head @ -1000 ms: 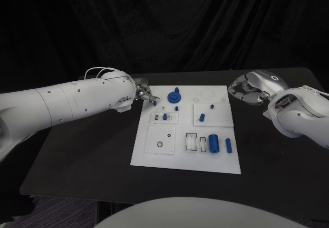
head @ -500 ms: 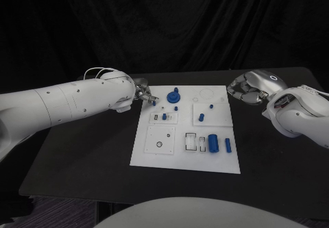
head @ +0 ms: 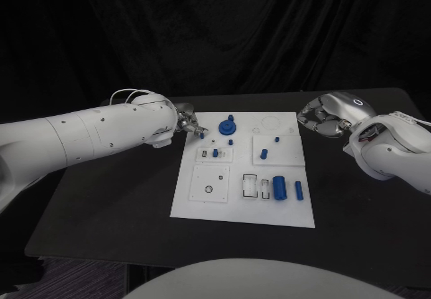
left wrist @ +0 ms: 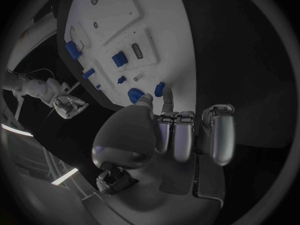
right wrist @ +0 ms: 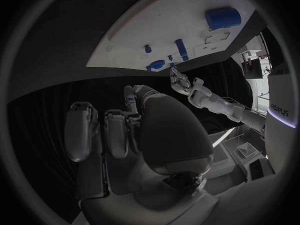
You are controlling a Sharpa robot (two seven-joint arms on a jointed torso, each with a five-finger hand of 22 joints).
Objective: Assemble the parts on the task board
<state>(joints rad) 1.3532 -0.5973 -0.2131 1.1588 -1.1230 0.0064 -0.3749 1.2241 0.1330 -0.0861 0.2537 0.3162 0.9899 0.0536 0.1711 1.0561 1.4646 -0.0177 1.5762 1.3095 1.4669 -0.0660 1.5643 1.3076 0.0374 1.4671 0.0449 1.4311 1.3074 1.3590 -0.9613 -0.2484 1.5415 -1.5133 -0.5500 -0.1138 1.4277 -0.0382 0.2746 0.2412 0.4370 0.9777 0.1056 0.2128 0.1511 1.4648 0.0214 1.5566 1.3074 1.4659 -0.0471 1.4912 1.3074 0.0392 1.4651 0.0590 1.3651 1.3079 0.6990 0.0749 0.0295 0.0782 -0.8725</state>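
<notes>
The left robot hand hovers at the far left corner of the white rectangular task board on the black tabletop, its fingers at a small blue part. It should seat this squarely. Off the board's far right corner, the right robot hand stays curled, empty.

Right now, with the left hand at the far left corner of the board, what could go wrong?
1. The left hand has yet to pinch a small blue part at the task board edge; a weak pinch could drop it onto the black table.
2. The blue gear-like part stands beside those fingers; a sweep could knock it.
3. The right hand, fingers curled, hovers off the board; moving in could crowd the left.
</notes>
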